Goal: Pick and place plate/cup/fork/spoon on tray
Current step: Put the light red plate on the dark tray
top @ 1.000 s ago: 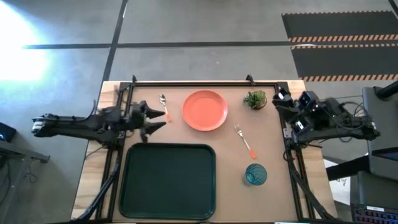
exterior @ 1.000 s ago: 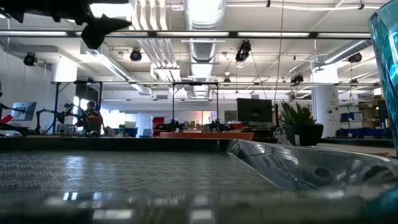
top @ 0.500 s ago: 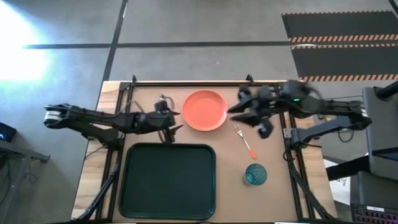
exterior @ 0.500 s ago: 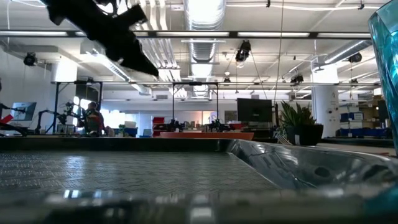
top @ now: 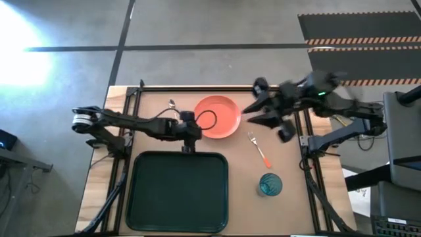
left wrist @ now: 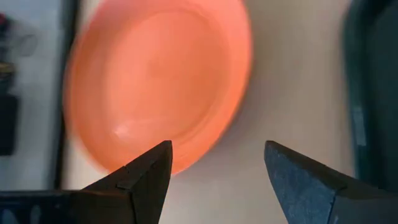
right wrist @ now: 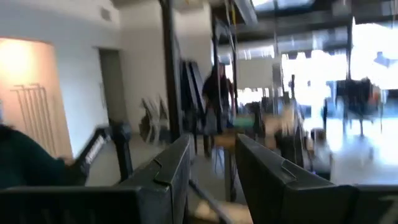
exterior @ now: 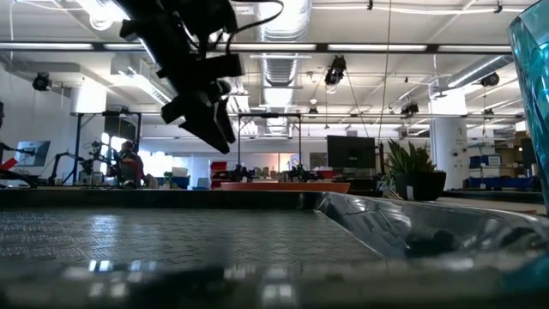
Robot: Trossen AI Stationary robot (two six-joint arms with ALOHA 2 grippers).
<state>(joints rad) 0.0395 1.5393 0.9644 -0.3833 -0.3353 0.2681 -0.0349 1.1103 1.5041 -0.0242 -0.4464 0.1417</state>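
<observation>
Left gripper [top: 191, 136], fingers apart and empty, hovers by the plate [top: 217, 116] near-left edge, just beyond the tray [top: 177, 191]. Right gripper [top: 258, 112], narrowly parted, empty, is raised opp. side. Left arm nearer.

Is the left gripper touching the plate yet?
Apart. The left wrist view shows the left gripper with jaws open, beside the plate, with bare table between them.

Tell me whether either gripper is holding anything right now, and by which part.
Nothing is held. The left gripper is open beside the plate; the right gripper has nothing between its fingers.
</observation>
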